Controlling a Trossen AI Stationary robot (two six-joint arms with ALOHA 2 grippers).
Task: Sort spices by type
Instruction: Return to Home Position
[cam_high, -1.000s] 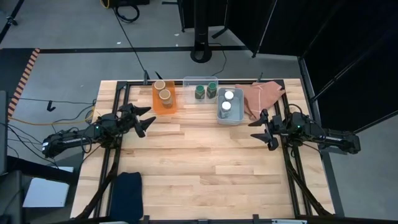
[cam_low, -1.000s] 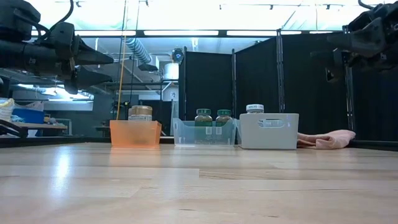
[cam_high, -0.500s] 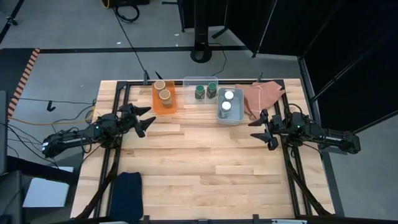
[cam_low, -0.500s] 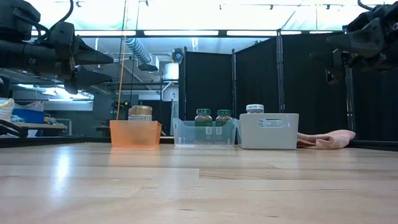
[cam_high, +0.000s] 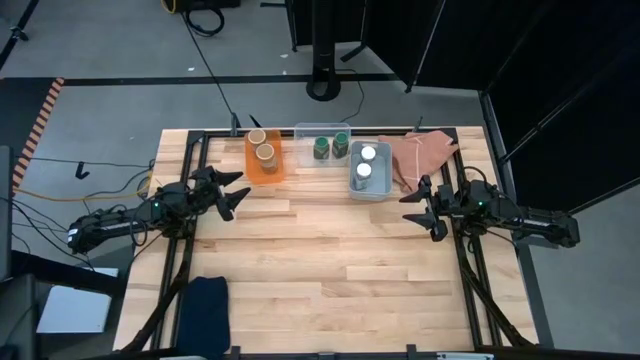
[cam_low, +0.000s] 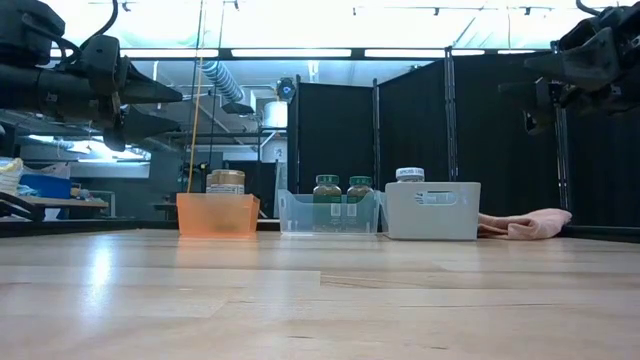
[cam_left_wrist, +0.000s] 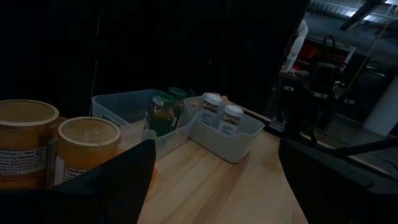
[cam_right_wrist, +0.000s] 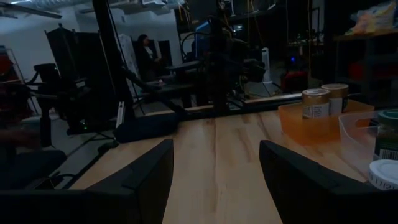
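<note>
Two grippers hover open and empty above the table (cam_high: 330, 260): left gripper (cam_high: 236, 193), right gripper (cam_high: 421, 217). Six jars stand beyond, at the far edge: tan-lidded pair (cam_high: 266, 154) in the orange bin (cam_high: 268, 173), green-lidded pair (cam_high: 321, 148) in the clear bin (cam_high: 301, 145), white-lidded pair (cam_high: 364, 171) in the pale bin (cam_high: 370, 192).

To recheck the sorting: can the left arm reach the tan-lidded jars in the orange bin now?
Probably yes: the open left gripper hangs near the orange bin, nothing between, and the tan-lidded jars stand uncovered.
</note>
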